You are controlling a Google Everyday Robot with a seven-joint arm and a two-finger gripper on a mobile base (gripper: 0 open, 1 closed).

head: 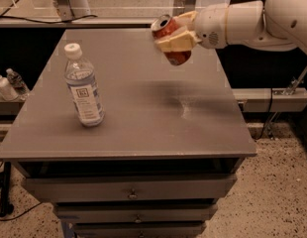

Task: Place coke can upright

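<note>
The coke can [169,39], red with a silver top, is held tilted in the air above the far right part of the grey table [138,118]. My gripper [174,32] comes in from the right on a white arm and is shut on the can, with one cream finger [174,42] across its front. The can's silver top points up and to the left. A dark shadow lies on the table below it.
A clear water bottle [83,91] with a white cap stands upright on the left of the table. Drawers sit under the table's front edge. Small bottles [6,83] stand on a shelf at the far left. The robot arm [262,19] spans the upper right.
</note>
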